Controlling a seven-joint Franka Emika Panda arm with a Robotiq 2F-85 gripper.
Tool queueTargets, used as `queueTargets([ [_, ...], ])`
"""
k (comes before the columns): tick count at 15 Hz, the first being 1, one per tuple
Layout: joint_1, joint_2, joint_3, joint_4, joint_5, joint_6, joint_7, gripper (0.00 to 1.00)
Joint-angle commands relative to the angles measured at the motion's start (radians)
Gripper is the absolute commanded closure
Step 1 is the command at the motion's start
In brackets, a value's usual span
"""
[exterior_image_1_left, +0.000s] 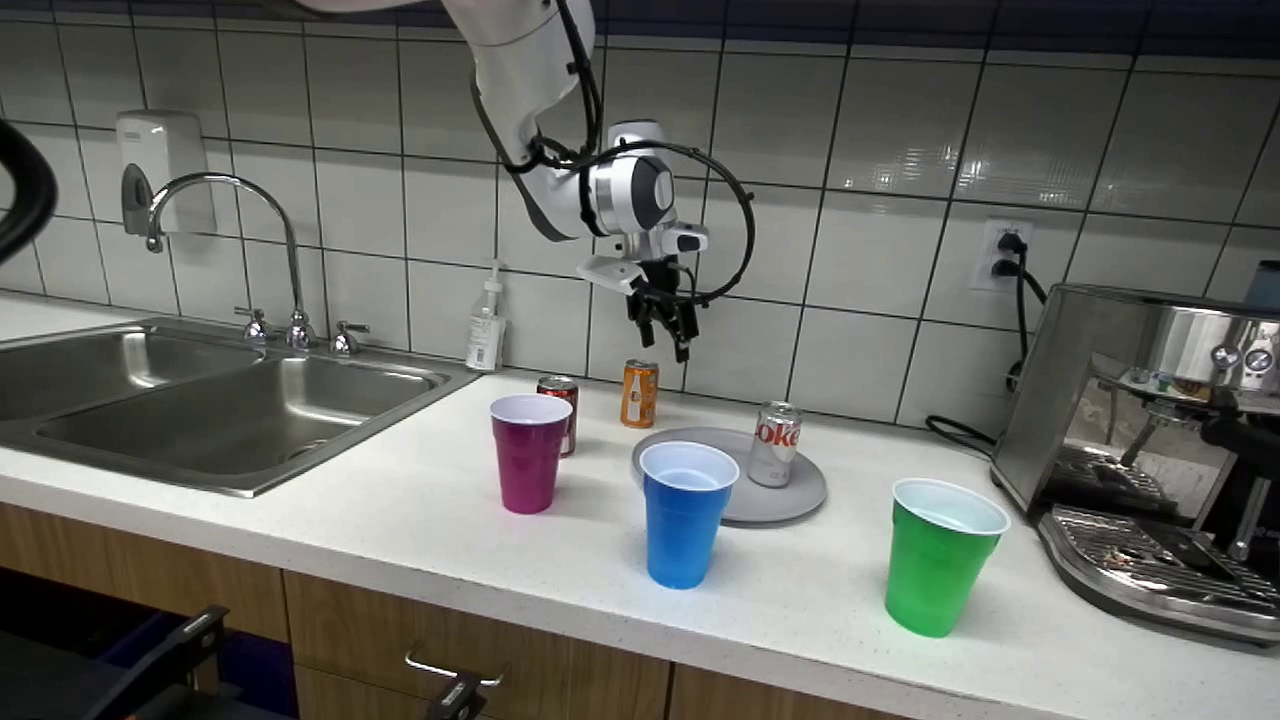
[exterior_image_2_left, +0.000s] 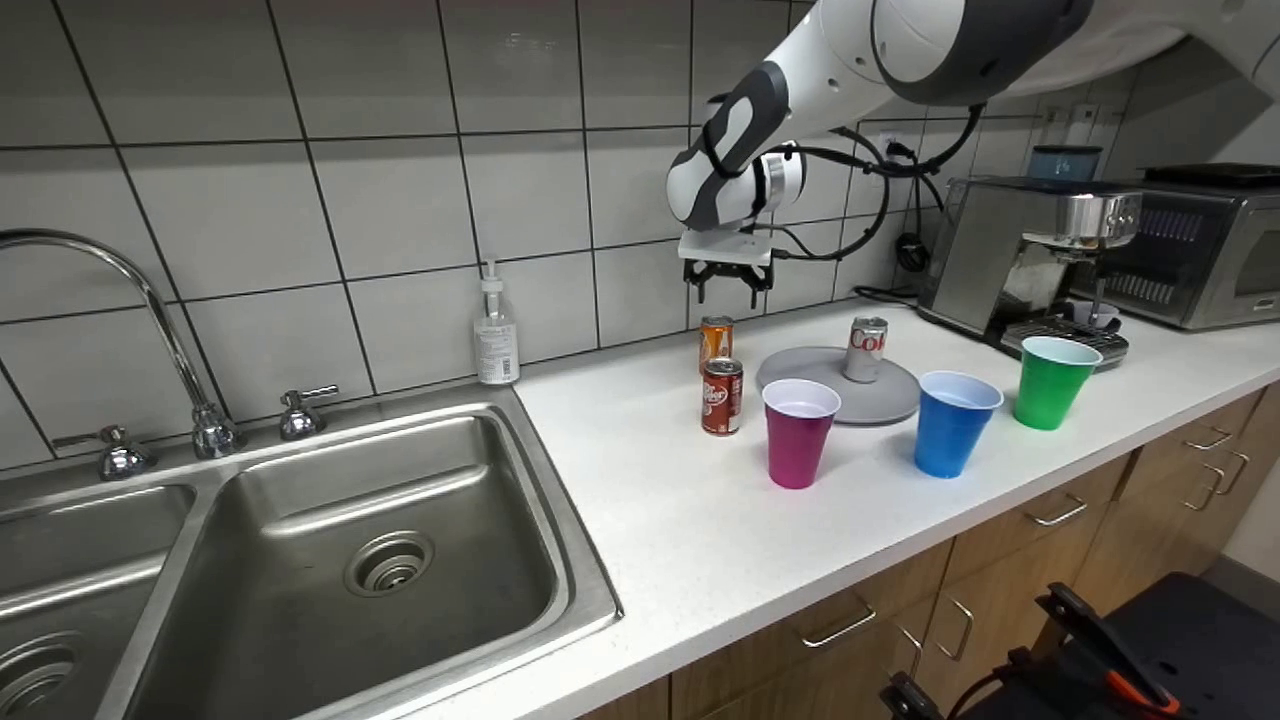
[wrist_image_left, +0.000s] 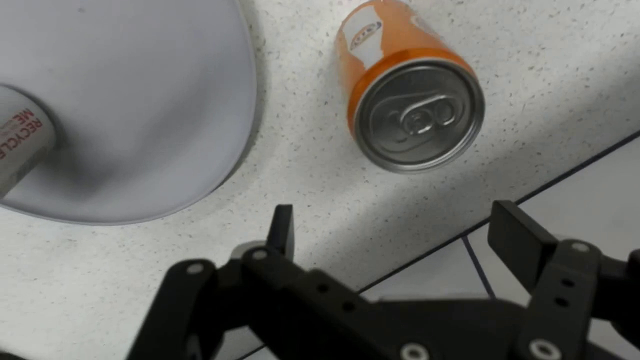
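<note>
My gripper (wrist_image_left: 392, 220) stands open with nothing between its fingers. In both exterior views it hangs in the air near the tiled wall, over an upright orange can (exterior_image_1_left: 639, 394). The wrist view shows that orange can (wrist_image_left: 407, 95) from above, ahead of the fingertips and apart from them. Close to it in an exterior view is a dark red Dr Pepper can (exterior_image_2_left: 721, 397). A silver Coke can (exterior_image_1_left: 775, 445) stands upright on a round grey plate (exterior_image_1_left: 735, 510). In the wrist view only part of the silver can (wrist_image_left: 22, 135) shows, at the left edge.
Purple (exterior_image_1_left: 528, 460), blue (exterior_image_1_left: 686, 520) and green (exterior_image_1_left: 940, 560) cups stand upright along the counter's front part. A steel sink (exterior_image_2_left: 385, 520) and a pump bottle (exterior_image_2_left: 496, 340) lie to one side. An espresso machine (exterior_image_1_left: 1160, 430) occupies the opposite side. The tiled wall (exterior_image_1_left: 760, 270) bounds the back.
</note>
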Motion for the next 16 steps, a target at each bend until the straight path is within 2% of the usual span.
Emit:
queueTargets([
  [1, -0.025, -0.045, -0.011, -0.044, 0.026, 0.01, -0.005, 0.0],
  [16, -0.064, -0.189, -0.118, -0.292, 0.011, 0.062, 0.034, 0.0],
])
